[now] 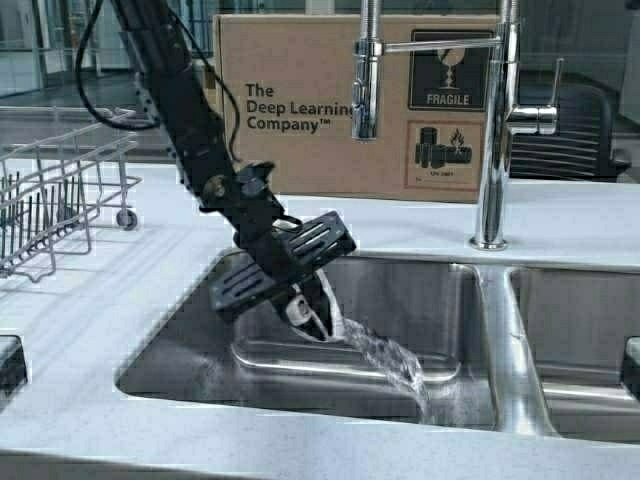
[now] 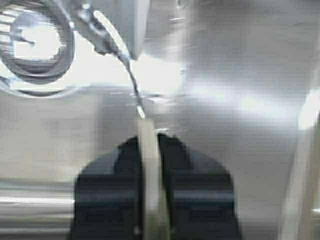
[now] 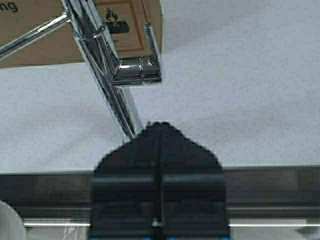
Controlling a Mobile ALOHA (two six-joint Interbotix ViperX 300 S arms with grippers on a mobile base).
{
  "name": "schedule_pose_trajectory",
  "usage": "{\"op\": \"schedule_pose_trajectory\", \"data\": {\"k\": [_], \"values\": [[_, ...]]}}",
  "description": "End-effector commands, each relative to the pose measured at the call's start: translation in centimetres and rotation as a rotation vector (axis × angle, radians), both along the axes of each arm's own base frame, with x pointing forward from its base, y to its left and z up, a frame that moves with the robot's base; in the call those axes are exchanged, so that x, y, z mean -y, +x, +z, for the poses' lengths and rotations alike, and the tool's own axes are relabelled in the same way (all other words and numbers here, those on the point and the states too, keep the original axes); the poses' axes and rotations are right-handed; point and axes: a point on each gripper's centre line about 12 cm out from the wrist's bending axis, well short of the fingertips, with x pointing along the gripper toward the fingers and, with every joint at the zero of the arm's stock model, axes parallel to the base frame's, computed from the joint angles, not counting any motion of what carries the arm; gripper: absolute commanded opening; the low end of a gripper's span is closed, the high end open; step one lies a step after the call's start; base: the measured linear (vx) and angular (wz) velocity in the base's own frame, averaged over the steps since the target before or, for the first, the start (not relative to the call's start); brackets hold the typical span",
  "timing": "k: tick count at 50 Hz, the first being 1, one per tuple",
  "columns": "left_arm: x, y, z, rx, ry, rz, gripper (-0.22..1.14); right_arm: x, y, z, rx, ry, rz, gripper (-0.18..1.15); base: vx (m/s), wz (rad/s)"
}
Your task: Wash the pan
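My left gripper (image 1: 290,275) is shut on the cream-white rim of the white pan (image 1: 328,312). It holds the pan over the left sink basin (image 1: 440,300), tipped on edge. Water (image 1: 392,362) spills from the pan's rim into the basin. In the left wrist view the pan (image 2: 122,25) shows edge-on between the fingers, above the round drain (image 2: 37,45). The inside of the pan is hidden. My right gripper (image 3: 159,131) is shut and empty, in front of the tap's base at the counter.
The chrome tap (image 1: 495,130) stands behind the divider between the two basins, its spray head (image 1: 365,100) over the left one. A cardboard box (image 1: 300,100) stands behind. A wire dish rack (image 1: 50,200) sits on the counter at the left.
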Motion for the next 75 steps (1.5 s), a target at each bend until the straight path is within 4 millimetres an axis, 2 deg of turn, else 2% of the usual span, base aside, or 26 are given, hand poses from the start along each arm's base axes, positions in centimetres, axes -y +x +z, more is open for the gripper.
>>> {"op": "schedule_pose_trajectory", "data": {"k": [1,5,8,21,25,30,37,41,56,75], "values": [[-1.6,2.1,3.9,0.048,0.385,-0.135,0.03,-0.1,0.0,0.6,0.019,0.012,-0.003,0.05,0.0,0.0],[-2.5,2.6,5.0,0.047,0.579,-0.22,0.03,-0.1,0.0,0.6,0.02,0.024,-0.007,0.05,0.0,0.0],[-2.8,2.9,5.8,0.054,0.645,-0.268,0.03,-0.1,0.0,0.5,0.023,0.032,-0.01,0.05,0.0,0.0],[-2.6,2.7,10.6,0.129,0.685,-0.315,0.03,-0.1,0.0,0.6,0.027,0.036,-0.011,0.05,0.0,0.0],[-2.7,2.6,11.4,0.146,0.678,-0.312,0.03,-0.1,0.0,0.5,0.025,0.037,-0.011,0.05,0.0,0.0],[-2.7,2.5,10.3,0.129,0.686,-0.325,0.03,-0.1,0.0,0.5,0.025,0.037,-0.011,0.05,0.0,0.0],[-2.9,2.2,5.1,0.037,0.747,-0.398,0.03,-0.1,-0.1,0.4,0.022,0.037,-0.011,0.05,0.0,0.0],[-2.6,1.8,5.0,0.044,0.741,-0.425,0.03,-0.1,0.0,0.4,0.024,0.037,-0.011,0.05,0.0,0.0],[-3.2,1.3,11.8,0.216,0.718,-0.526,0.03,-0.1,0.0,0.3,0.022,0.038,-0.011,0.05,0.0,0.0],[-8.4,1.1,20.0,0.326,0.682,-0.374,0.03,-0.1,0.1,0.2,0.019,0.038,-0.012,0.05,0.0,0.0]]}}
